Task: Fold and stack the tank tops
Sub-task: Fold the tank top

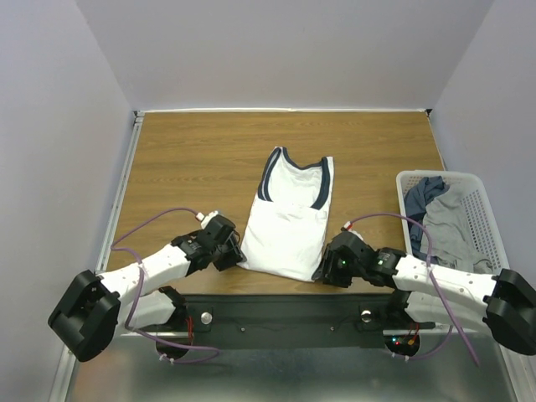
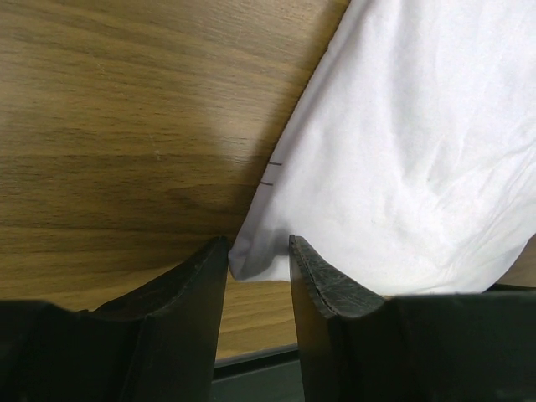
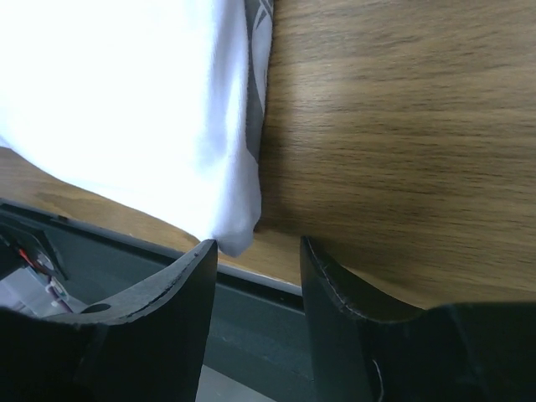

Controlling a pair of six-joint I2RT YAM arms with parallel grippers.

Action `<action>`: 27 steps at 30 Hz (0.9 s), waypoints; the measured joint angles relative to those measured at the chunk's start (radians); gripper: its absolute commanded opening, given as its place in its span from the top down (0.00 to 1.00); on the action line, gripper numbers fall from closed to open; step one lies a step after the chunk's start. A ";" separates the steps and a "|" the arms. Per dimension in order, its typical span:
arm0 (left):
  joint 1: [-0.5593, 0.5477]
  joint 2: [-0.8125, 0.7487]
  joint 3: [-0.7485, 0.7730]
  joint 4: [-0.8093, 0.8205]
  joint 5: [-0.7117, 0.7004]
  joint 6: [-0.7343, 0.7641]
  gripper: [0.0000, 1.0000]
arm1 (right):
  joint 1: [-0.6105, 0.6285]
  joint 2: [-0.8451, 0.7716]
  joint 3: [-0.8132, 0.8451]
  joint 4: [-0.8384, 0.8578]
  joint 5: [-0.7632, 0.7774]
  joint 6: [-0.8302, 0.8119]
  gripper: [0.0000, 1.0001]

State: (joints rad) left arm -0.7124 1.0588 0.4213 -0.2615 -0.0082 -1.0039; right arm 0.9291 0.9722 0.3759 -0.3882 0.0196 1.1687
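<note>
Tank top [image 1: 289, 222], hem corners at end effectors [image 2: 257, 244] [image 3: 259, 244]

A lab test cell is shown: a wood-grain tabletop [image 1: 201, 142] is boxed in by plain pale walls [image 1: 285, 50] well beyond the left gripper [image 1: 239, 255] and right gripper [image 1: 322, 272], and a black mounting rail [image 1: 285, 315] with purple cables [image 1: 159, 213] is bolted at the table's near edge.

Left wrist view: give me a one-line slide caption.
Left gripper, jaws open, straddles a hem corner of the white tank top on the wooden table.
</note>
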 measured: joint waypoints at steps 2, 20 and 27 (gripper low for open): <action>0.000 0.007 0.002 0.004 0.001 0.001 0.57 | 0.005 0.011 0.000 0.017 0.001 0.008 0.52; -0.021 0.038 -0.002 0.053 0.027 0.013 0.95 | 0.023 0.090 0.000 0.110 0.039 0.055 0.92; -0.053 0.032 -0.002 0.056 0.042 0.018 1.00 | 0.023 0.096 0.013 0.081 0.051 0.013 1.00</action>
State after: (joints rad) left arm -0.7658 1.0908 0.4191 -0.2050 0.0341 -0.9859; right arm 0.9516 1.0683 0.3889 -0.3069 0.0711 1.1812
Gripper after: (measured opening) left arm 0.081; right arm 0.024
